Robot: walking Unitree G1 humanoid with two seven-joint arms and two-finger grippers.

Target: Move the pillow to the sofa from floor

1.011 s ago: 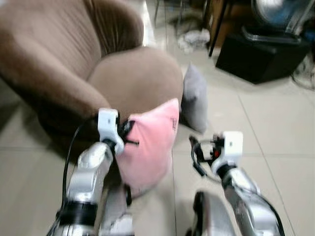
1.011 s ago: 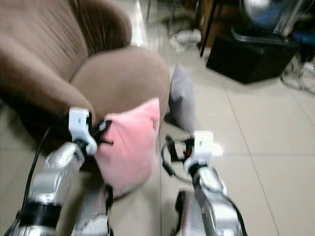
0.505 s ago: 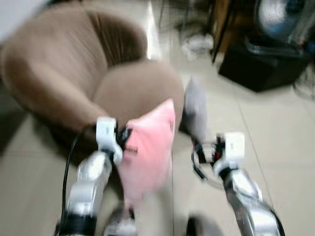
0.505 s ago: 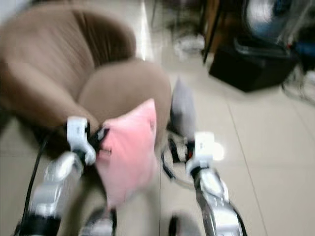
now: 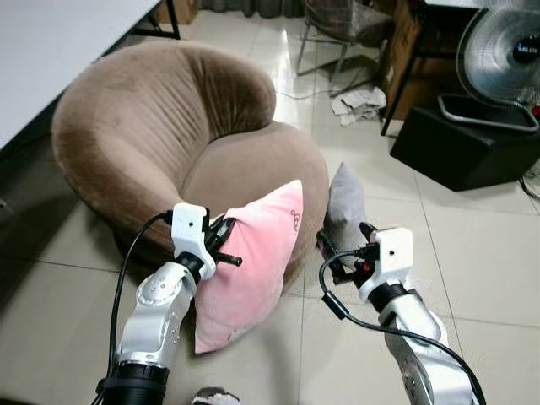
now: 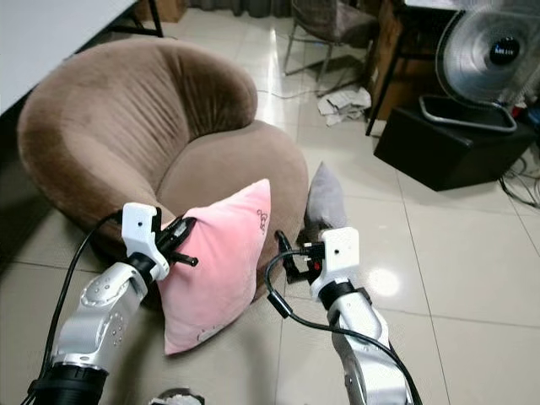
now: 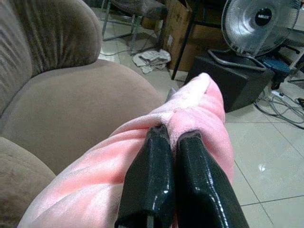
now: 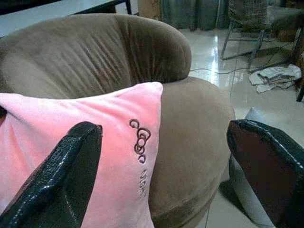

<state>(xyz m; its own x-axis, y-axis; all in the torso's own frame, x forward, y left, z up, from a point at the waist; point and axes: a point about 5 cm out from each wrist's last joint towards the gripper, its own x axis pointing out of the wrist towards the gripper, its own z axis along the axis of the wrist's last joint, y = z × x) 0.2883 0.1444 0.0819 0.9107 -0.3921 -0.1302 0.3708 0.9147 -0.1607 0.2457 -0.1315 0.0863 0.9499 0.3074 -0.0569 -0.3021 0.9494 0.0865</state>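
Note:
A pink pillow point(image 5: 251, 263) hangs off the floor in front of the round brown sofa point(image 5: 169, 135), its lower corner near the tiles. My left gripper point(image 5: 221, 245) is shut on the pillow's upper left edge; in the left wrist view both black fingers point(image 7: 156, 180) pinch pink fabric point(image 7: 199, 109). My right gripper point(image 5: 342, 253) stands open just right of the pillow, holding nothing, and its two fingers point(image 8: 71, 175) are spread wide in the right wrist view. A grey pillow point(image 5: 346, 207) leans upright on the floor against the sofa's right side.
A black box point(image 5: 464, 143) with a standing fan point(image 5: 506, 55) sits at the back right. A chair point(image 5: 337, 25) and crumpled cloth point(image 5: 359, 101) lie behind the sofa. A white table edge point(image 5: 51, 51) fills the upper left. Pale tile floor point(image 5: 472, 261) lies to the right.
The camera has pulled back and tilted up, so more of the sofa and room shows. The pink pillow stays held in my left gripper; the right gripper stays open beside it.

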